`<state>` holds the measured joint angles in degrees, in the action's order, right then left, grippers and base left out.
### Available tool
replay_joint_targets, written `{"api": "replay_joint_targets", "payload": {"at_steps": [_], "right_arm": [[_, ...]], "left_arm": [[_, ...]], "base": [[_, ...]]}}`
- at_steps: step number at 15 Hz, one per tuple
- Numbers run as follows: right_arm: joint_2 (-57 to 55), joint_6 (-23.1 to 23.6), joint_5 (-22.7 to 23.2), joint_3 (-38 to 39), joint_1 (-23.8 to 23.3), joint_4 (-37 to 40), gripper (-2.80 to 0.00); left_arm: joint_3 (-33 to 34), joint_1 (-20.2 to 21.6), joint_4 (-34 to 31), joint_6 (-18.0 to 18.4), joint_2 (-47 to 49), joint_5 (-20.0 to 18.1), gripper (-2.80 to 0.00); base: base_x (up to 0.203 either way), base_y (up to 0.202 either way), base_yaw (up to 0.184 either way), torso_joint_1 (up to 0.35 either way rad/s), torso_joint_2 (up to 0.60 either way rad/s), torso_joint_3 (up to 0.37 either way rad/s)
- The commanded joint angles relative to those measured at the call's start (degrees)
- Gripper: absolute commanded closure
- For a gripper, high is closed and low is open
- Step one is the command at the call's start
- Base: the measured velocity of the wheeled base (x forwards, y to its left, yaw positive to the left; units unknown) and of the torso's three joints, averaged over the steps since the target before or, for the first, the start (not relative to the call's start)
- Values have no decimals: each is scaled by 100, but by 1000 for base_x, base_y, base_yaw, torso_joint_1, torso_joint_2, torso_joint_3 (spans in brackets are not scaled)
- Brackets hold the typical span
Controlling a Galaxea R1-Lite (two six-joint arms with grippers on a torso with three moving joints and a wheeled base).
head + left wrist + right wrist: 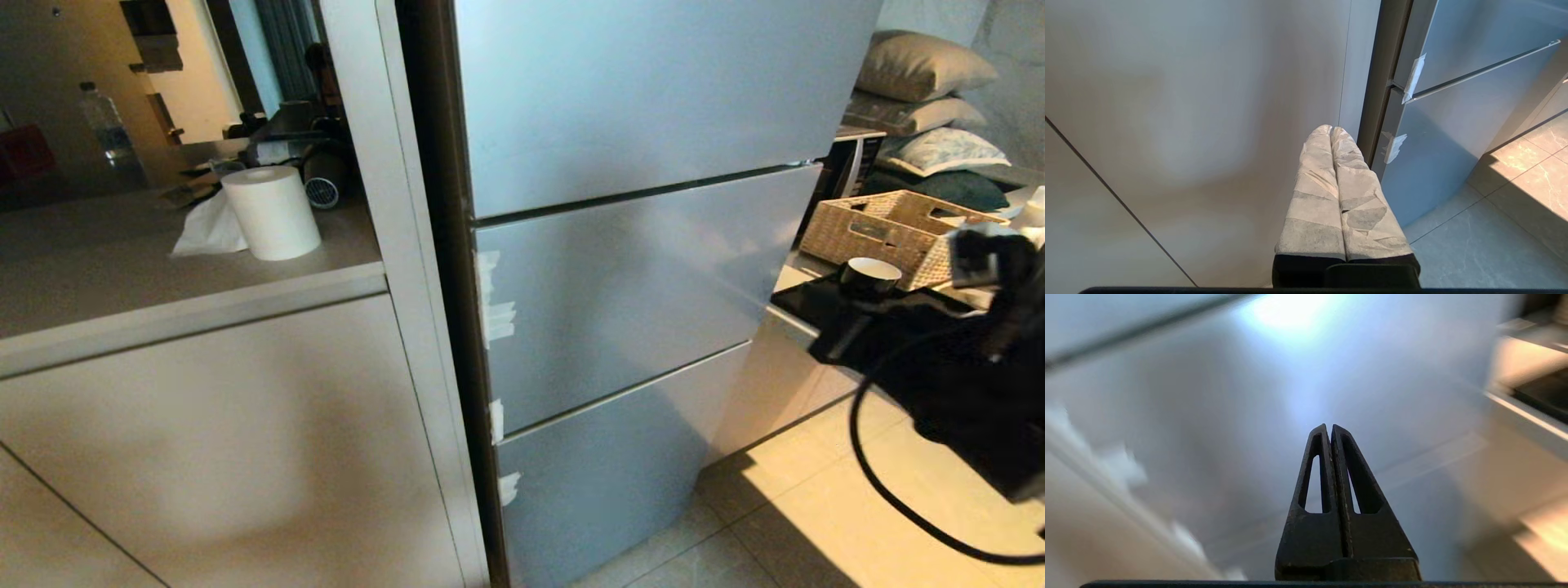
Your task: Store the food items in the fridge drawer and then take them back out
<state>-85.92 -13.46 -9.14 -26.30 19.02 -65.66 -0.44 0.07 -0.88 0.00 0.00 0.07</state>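
Silver-blue fridge front (pixel 1249 396) faces closed right pincer (pixel 1331 428).

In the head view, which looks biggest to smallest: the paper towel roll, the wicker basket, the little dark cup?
1. wicker basket
2. paper towel roll, though it is close to the basket in apparent size and stands elsewhere, so the true order is unsure
3. dark cup, plainly smallest

Head camera looks down at the fridge front (pixel 620 310) — both wrist cameras share it.

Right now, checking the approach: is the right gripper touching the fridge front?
Apart: right wrist view shows the shut right gripper short of the fridge front.
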Motion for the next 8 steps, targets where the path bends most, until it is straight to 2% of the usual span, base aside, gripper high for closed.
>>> {"api": "replay_joint_targets", "payload": {"at_steps": [1, 4, 6, 8], "right_arm": [[2185, 66, 103, 972, -374, 1036, 0], [3919, 132, 252, 1803, -727, 2618, 0], [5604, 202, 404, 2102, -960, 3957, 0], [6782, 391, 627, 2348, -1289, 5182, 0]], "left_arm": [[0, 1, 0, 0, 0, 1, 0], [0, 1, 0, 0, 0, 1, 0], [0, 1, -9, 10, 0, 1, 0], [0, 1, 0, 9, 0, 1, 0]], "base": [[0, 0, 0, 0, 0, 0], [0, 0, 0, 0, 0, 0], [0, 0, 0, 0, 0, 0], [0, 0, 0, 0, 0, 0]]}}
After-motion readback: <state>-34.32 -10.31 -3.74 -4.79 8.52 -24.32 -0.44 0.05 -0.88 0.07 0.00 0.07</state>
